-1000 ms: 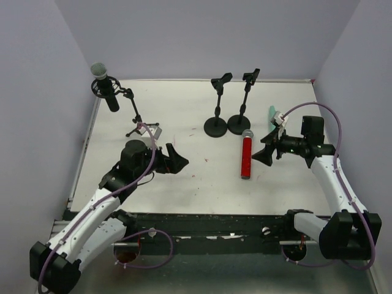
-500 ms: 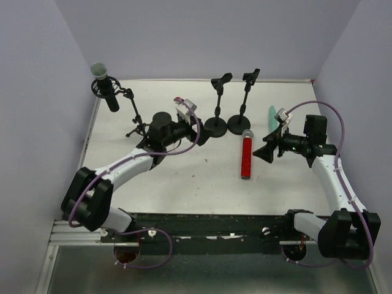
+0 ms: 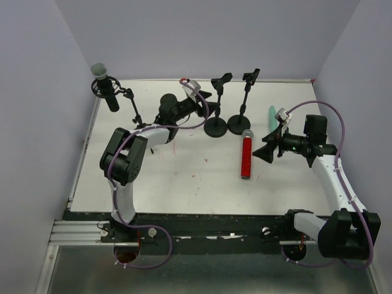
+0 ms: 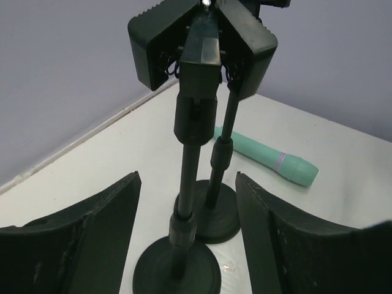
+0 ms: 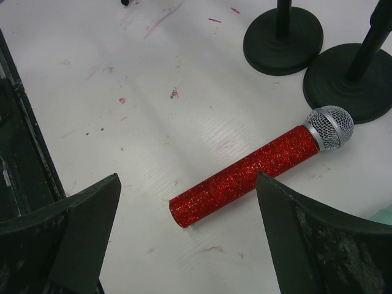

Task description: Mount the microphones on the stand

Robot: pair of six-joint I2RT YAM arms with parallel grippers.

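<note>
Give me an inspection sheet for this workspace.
Surface: white tabletop, faint red scuff marks.
Job's things: black microphone with silver mesh head already held in the mount of the tripod stand; red glitter microphone and mint-green microphone lying flat; two black round-base stands, clips empty.
Clutter: nothing seen.
Grippers: left gripper open, one finger either side of the nearer stand's pole, not touching; right gripper open, empty, facing the red microphone.
Cables: purple cables looped along both arms.
Surroundings: plain pale walls on three sides.
</note>
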